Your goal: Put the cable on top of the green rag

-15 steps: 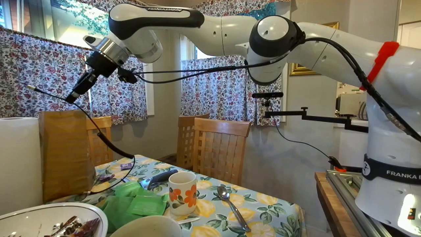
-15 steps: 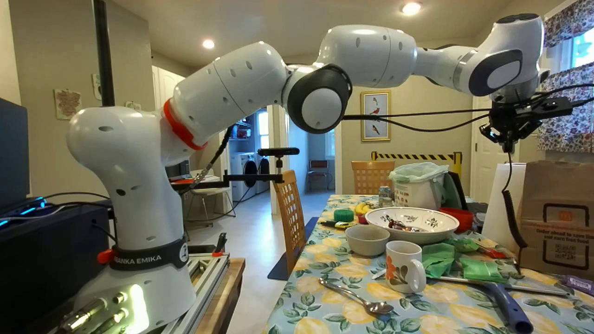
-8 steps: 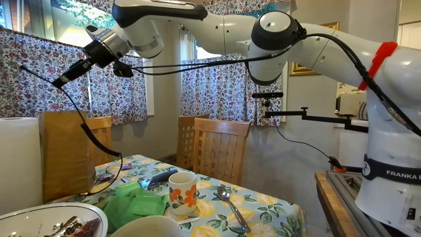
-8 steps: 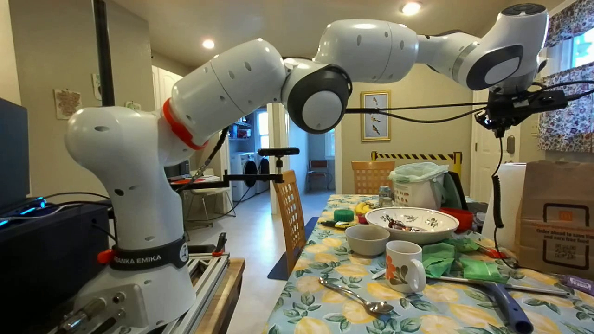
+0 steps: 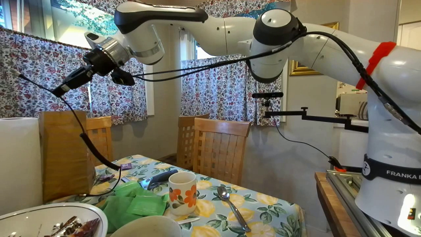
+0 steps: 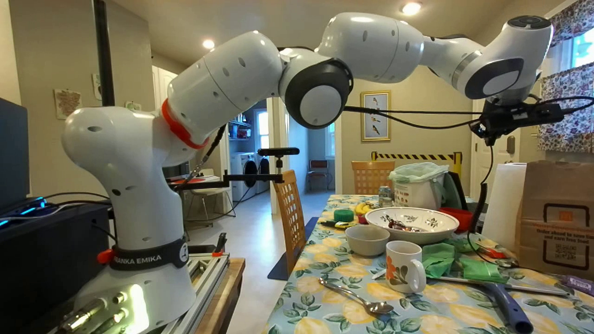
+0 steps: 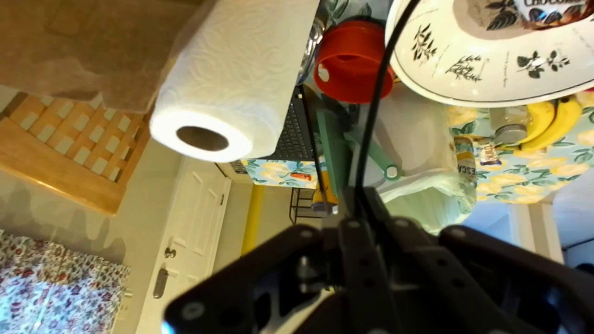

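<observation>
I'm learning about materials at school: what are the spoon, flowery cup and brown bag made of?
Spoon: looks like polished metal, silvery with bright reflections. Flowery cup: probably glazed ceramic, smooth and slightly shiny, though maybe plastic. Brown bag: likely paper, dull, with creases and printed words.

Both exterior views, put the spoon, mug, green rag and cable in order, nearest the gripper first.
1. Cable: held in the gripper, mostly hanging down.
2. Green rag: lower, on the tablecloth.
3. Mug: beside the rag.
4. Spoon: beyond the mug, toward the robot base.

Floral curtains hang at bright windows behind wooden chairs, and two ceiling lights glow.
</observation>
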You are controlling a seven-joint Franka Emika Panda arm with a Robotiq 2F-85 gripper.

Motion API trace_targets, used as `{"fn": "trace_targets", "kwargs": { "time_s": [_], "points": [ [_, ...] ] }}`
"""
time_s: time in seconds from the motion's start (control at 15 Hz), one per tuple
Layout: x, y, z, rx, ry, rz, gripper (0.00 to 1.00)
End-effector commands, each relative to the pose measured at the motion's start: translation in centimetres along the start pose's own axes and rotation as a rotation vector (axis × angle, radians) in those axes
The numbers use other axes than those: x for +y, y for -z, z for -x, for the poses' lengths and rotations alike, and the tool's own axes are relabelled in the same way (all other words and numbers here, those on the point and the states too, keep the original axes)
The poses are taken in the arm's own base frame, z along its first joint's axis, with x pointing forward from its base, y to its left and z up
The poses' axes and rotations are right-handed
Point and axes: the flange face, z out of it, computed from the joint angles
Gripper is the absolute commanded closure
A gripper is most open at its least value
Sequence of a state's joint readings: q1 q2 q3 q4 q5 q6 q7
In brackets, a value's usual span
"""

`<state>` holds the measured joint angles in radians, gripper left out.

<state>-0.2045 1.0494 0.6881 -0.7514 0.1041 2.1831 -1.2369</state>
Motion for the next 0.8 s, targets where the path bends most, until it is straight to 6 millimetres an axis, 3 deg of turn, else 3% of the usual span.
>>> {"fn": "trace_targets", "kwargs": {
  "time_s": [0.0,0.47,0.73],
  "points": [
    [-1.8,0.6,1.7,-0.061,0.077,-0.062,0.99],
    [-4.4,3.0,4.0,-0.101,0.064,-0.133,0.99],
    [-7.3,3.4,5.2,-0.098,0.064,-0.194,0.99]
  ]
}}
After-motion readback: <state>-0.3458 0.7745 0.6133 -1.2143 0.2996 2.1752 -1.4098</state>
